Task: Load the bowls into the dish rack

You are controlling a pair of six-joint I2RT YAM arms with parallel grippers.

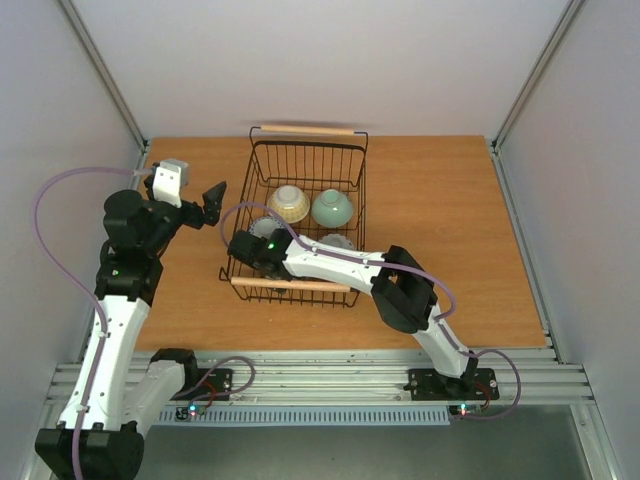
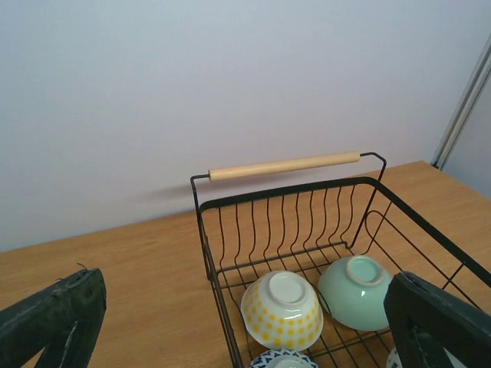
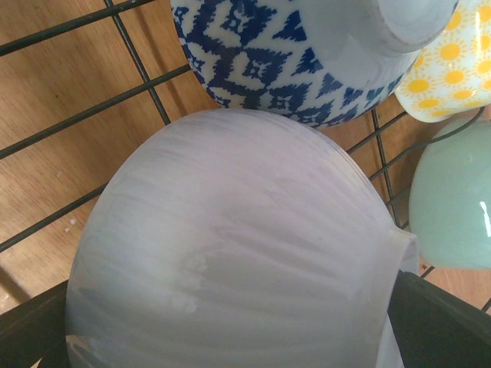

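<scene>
— What is everything standing on?
— A brown wooden tabletop. The left wrist camera also catches a stretch of it.

— And around the tabletop?
— A plain white back wall rises behind its far edge. A pale left panel stands along one side of the tabletop and a pale right panel along the other.

— Any metal?
— A slim grey left post and a matching right post climb from the tabletop's far corners, slanting outward in the overhead view. A band of grooved silver rails runs along the tabletop's near edge. Nearer the camera than that lies a dull grey surface.
</scene>
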